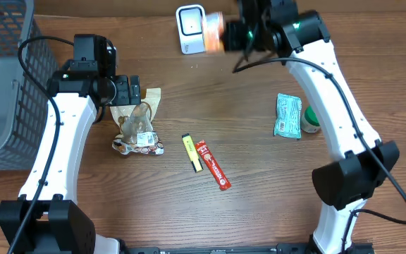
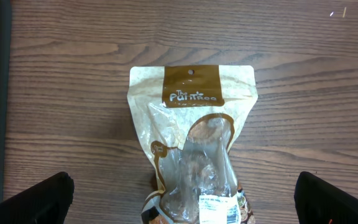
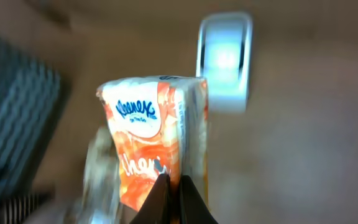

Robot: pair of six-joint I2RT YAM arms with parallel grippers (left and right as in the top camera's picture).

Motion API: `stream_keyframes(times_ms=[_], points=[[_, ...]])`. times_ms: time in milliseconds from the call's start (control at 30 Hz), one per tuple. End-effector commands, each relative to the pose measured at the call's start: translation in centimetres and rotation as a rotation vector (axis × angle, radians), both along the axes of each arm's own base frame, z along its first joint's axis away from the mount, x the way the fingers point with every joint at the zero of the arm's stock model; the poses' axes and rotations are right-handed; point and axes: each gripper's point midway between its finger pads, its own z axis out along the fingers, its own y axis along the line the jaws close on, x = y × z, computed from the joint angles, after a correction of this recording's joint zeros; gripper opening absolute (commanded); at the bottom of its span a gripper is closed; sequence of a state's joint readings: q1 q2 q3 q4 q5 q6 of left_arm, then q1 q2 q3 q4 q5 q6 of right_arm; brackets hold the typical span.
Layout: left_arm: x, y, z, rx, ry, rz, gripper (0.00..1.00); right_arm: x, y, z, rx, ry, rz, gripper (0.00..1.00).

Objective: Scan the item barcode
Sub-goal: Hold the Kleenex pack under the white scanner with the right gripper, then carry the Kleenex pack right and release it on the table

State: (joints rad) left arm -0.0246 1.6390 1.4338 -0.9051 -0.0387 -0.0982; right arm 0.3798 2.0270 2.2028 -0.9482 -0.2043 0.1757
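An orange Kleenex tissue pack (image 1: 213, 32) (image 3: 148, 137) hangs in the air beside the white scanner (image 1: 190, 28) (image 3: 224, 59) at the back of the table. My right gripper (image 1: 229, 33) (image 3: 173, 186) is shut on the pack's edge, its two dark fingers pinched together; the view is blurred. My left gripper (image 1: 134, 90) (image 2: 184, 198) stands wide open above a brown and clear snack bag (image 1: 138, 128) (image 2: 191, 137) lying flat on the table, touching nothing. A white barcode label shows at the bag's lower end.
A grey mesh basket (image 1: 5, 85) stands at the left edge. A yellow stick (image 1: 191, 152) and a red bar (image 1: 212, 164) lie mid-table. A green packet (image 1: 287, 116) and a small green round thing (image 1: 311, 122) lie under the right arm.
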Motion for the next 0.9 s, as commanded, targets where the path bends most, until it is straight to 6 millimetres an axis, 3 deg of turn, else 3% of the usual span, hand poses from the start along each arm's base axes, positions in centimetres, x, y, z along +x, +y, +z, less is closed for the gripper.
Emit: stream_keyframes(times_ms=[0, 100, 233, 367, 600, 867], points=[[0.4, 0.0, 0.5, 0.007, -0.015, -0.005, 1.00, 1.9, -1.1, 4.7, -0.177, -0.257, -0.148, 0.04], [0.4, 0.0, 0.5, 0.007, -0.015, -0.005, 1.00, 3.1, -0.1, 5.9, -0.272, -0.388, -0.167, 0.04], [0.4, 0.0, 0.5, 0.007, -0.015, -0.005, 1.00, 4.7, 1.8, 4.9, -0.394, -0.487, -0.143, 0.04], [0.4, 0.0, 0.5, 0.007, -0.015, -0.005, 1.00, 6.9, 2.5, 1.9, -0.536, -0.525, -0.130, 0.04], [0.4, 0.0, 0.5, 0.007, -0.015, -0.005, 1.00, 10.8, 4.6, -6.1, -0.727, -0.564, 0.003, 0.04], [0.4, 0.0, 0.5, 0.007, -0.015, -0.005, 1.00, 13.1, 5.9, -11.3, -0.735, -0.586, 0.005, 0.04]])
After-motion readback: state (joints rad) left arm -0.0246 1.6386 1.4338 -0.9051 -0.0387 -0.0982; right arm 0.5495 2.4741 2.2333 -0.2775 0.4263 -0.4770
